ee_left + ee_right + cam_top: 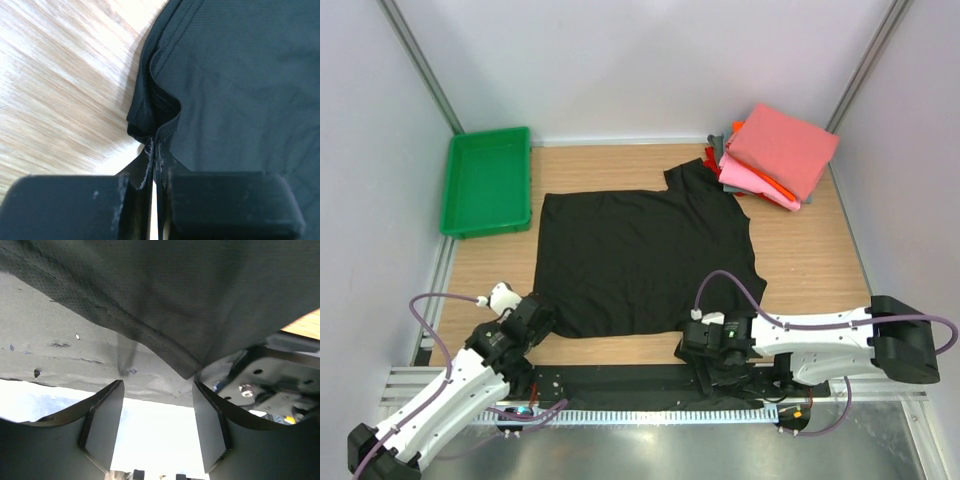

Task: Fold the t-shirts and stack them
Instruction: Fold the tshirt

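Wooden desk (810, 260), pale walls (620, 60) on three sides. We count one green tray (485, 180) far left, one stack of folded t-shirts (775, 155) far right, and one black t-shirt (640, 255) spread mid-desk. Left tool (154, 145) pinches its near-left hem. Right tool (157, 390) is spread at its near-right edge.

Left gripper (154, 146) closed, right gripper (157, 386) ajar
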